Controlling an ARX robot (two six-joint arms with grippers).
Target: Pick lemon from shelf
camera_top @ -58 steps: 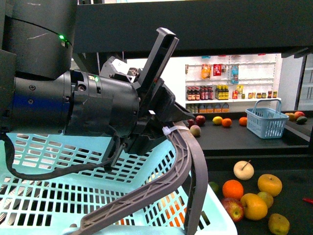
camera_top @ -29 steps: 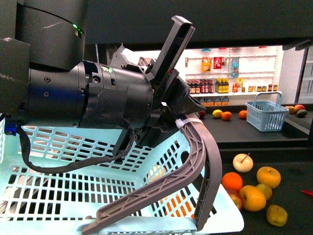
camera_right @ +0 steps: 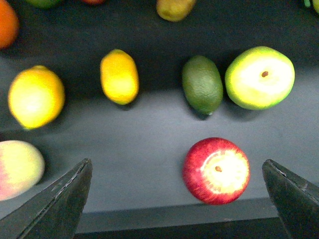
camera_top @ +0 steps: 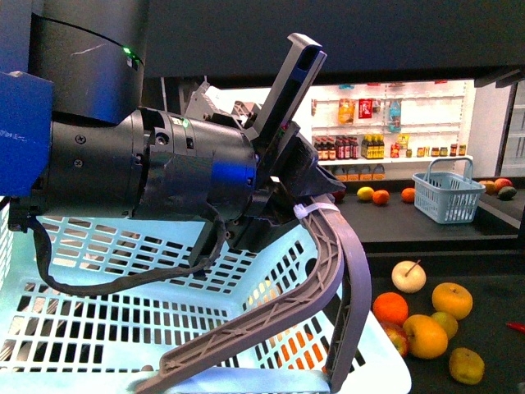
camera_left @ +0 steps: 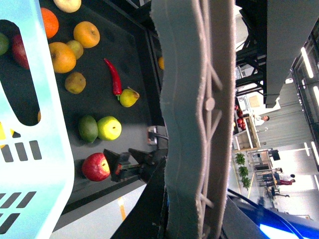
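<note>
Logged rightward shift of left gripper (camera_top: 289,197) and pale-blue basket (camera_top: 98,328) earlier. Spotted lemon (camera_right: 36,97) resting on dark shelf tray (camera_right: 149,124), just beside oval yellow fruit (camera_right: 119,75), apart from avocado (camera_right: 202,83) and red apple (camera_right: 216,170). Saw right gripper (camera_right: 174,199) above tray, fingers spread wide, grasping nothing. Found left gripper clamped on grey handle (camera_top: 344,271) of basket.

A red apple (camera_right: 216,171) lay just in front of the right hand (camera_right: 175,167); beyond it, an avocado (camera_right: 202,90) sat just beside a green apple (camera_right: 259,77).
</note>
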